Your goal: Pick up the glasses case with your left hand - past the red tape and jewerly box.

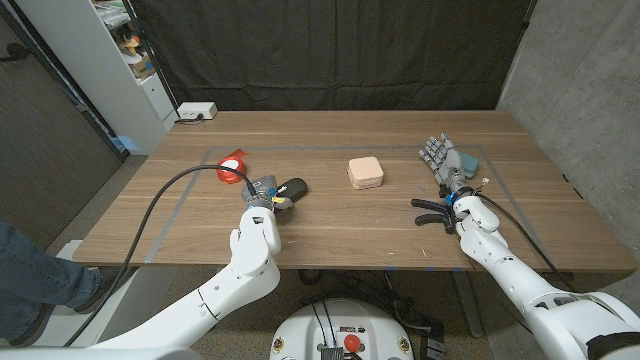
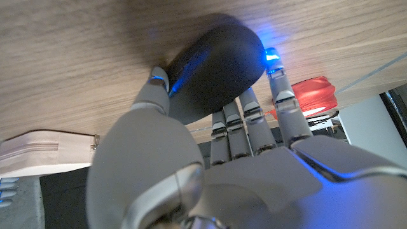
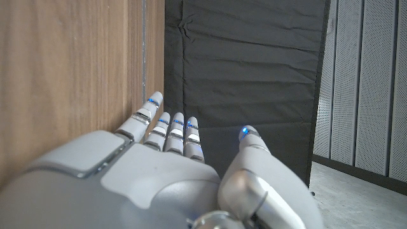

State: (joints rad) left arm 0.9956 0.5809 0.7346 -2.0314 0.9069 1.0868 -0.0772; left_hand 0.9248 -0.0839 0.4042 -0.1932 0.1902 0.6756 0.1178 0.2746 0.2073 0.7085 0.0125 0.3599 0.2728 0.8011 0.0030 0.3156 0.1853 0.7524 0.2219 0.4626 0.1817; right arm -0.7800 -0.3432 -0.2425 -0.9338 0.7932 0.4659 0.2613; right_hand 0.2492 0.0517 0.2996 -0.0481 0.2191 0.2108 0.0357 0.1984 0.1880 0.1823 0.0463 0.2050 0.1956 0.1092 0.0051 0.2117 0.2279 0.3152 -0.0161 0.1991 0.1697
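Note:
The black oval glasses case (image 1: 294, 188) lies on the wooden table (image 1: 330, 225), right of the red tape (image 1: 233, 168) and left of the pale pink jewelry box (image 1: 365, 172). My left hand (image 1: 266, 192) grips the case. In the left wrist view the thumb (image 2: 159, 81) presses one side of the case (image 2: 216, 67) and the fingers (image 2: 280, 95) lie along the other, with the case against the wood. The red tape (image 2: 316, 94) and the jewelry box (image 2: 38, 152) also show there. My right hand (image 1: 443, 160) stands at the table's right with fingers straight, holding nothing.
Blue tape lines (image 1: 180, 200) mark a rectangle on the table. A white box (image 1: 197, 111) sits at the far left corner. A black cable (image 1: 165, 200) runs along my left arm. A person's leg (image 1: 30, 280) shows at the left edge.

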